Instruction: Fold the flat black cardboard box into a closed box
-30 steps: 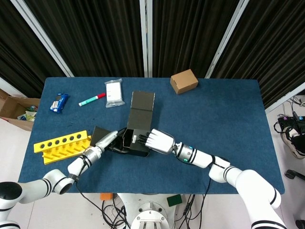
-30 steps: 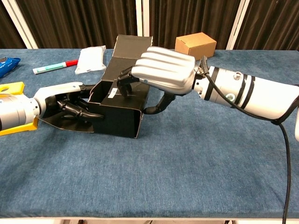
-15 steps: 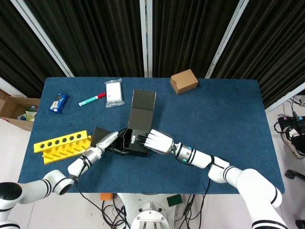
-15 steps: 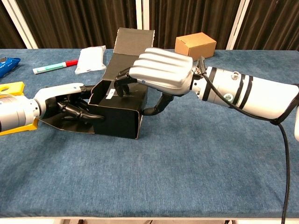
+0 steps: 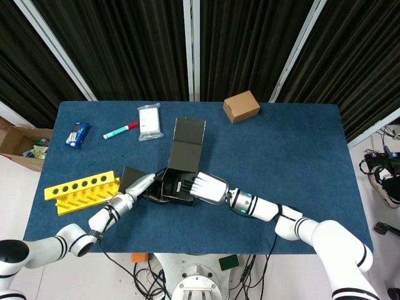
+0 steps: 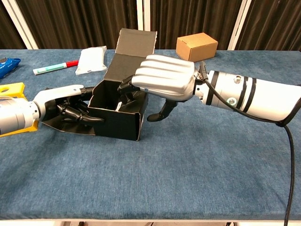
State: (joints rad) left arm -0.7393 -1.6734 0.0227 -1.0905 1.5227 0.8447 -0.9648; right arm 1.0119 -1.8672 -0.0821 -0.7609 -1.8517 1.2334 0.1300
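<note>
The black box (image 6: 117,110) sits near the middle of the blue table (image 5: 294,150), toward the front edge, already popped up into an open-topped shape with its long lid flap (image 6: 134,52) standing up and leaning back on the far side. The right hand (image 6: 164,80) is draped over the box's right wall, with dark fingers (image 6: 128,89) hooked down inside and the thumb (image 6: 160,113) hanging down outside that same wall, so it looks to be pushing a flap down inside the box. The left hand (image 6: 70,106) comes in from the left side, lying on a side flap (image 6: 56,123) that's spread out flat on the table, its fingers curled up against the box's left wall; from the chest view I honestly can't tell if it's actually pinching anything or just pressing there. In the head view you can see the same setup from above, box (image 5: 178,181) between both hands, left hand (image 5: 142,187) and right hand (image 5: 206,187) facing each other. Other stuff around: a small brown cardboard box (image 5: 241,106) at the back right, a white packet (image 5: 150,121) and a marker (image 5: 120,130) at the back left, a blue wrapper (image 5: 77,134) far left, and a yellow rack with holes (image 5: 81,190) just left of the left arm.
</note>
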